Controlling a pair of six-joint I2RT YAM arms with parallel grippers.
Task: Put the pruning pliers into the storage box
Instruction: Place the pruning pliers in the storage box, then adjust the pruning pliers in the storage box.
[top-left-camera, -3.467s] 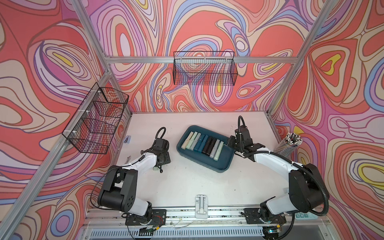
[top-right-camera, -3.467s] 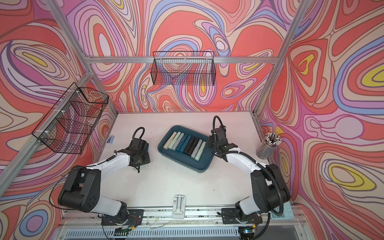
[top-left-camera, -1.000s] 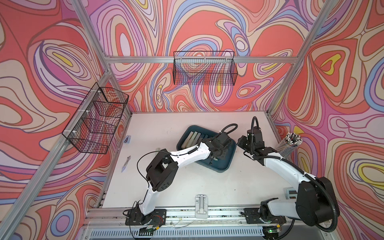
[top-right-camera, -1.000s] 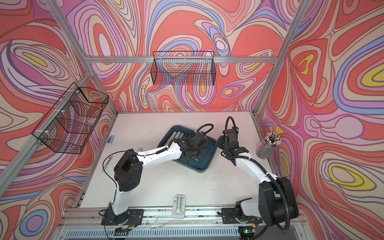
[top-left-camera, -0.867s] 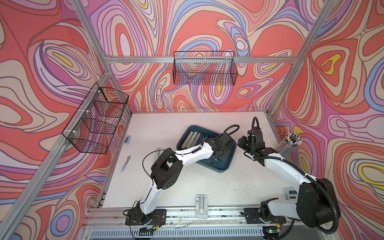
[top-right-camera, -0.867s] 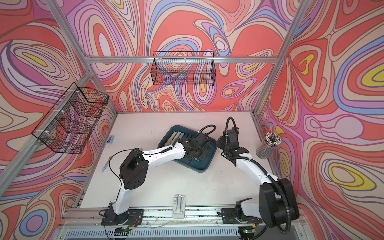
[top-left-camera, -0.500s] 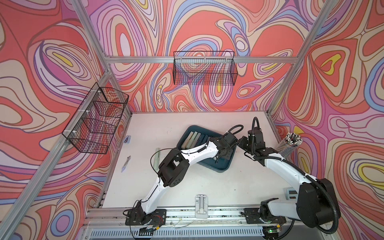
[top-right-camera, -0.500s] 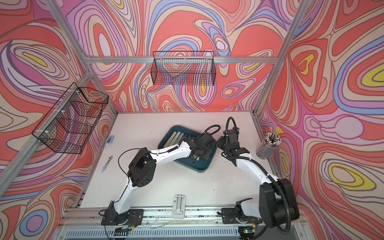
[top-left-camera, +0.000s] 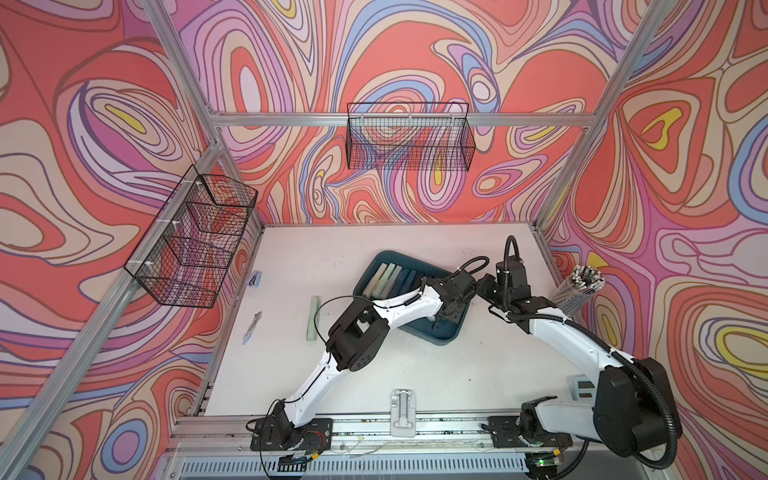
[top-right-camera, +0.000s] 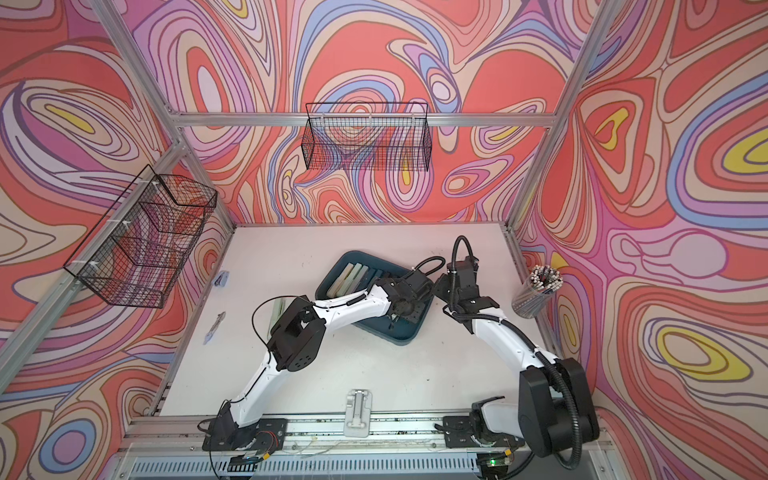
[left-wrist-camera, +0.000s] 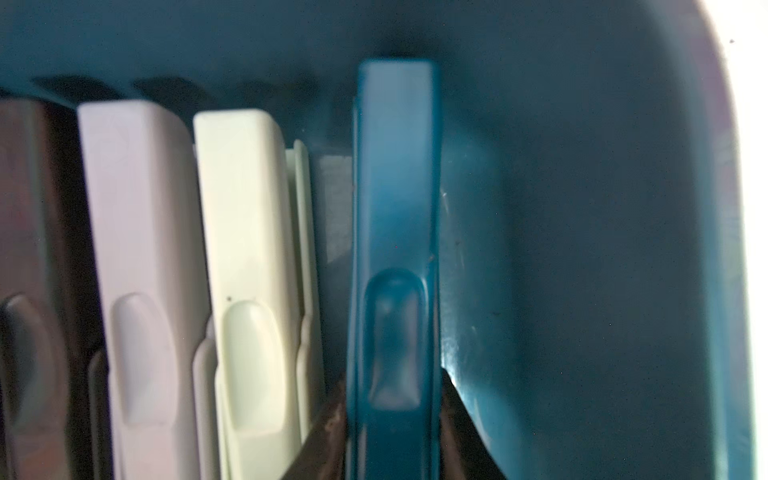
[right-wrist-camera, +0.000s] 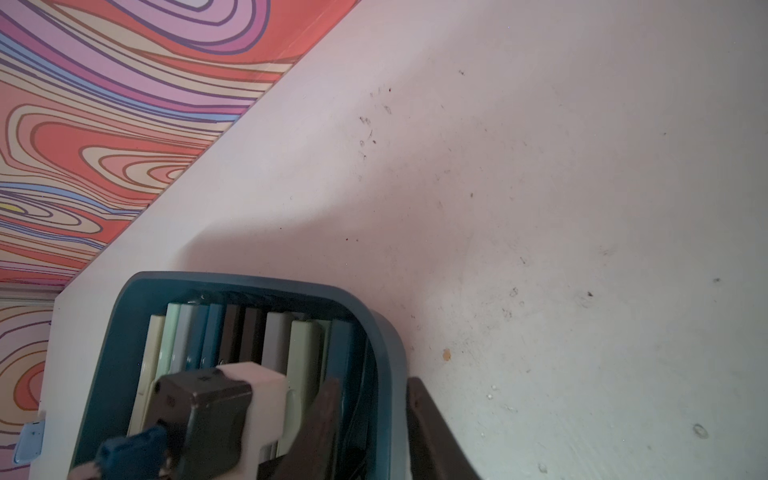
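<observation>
Glossy plastic storage box (left-wrist-camera: 602, 187); smooth plastic pruning pliers (left-wrist-camera: 395, 187) (faintly sheened).

Tight in there: the pruning pliers (right-wrist-camera: 274, 336) packed most of the storage box (right-wrist-camera: 388, 349), leaving one bare strip between the teal plier (left-wrist-camera: 395, 187) and the wall. The left gripper (top-left-camera: 441, 320) hung over that plier, jaws hugging its sides, and the right gripper (right-wrist-camera: 376, 432) hovered beside the wall. The bench (top-left-camera: 415, 374) in front lay wide open.

One pale green pliers (top-left-camera: 312, 318) lies on the table (top-left-camera: 415, 365), outside the storage box (top-left-camera: 440, 336).
</observation>
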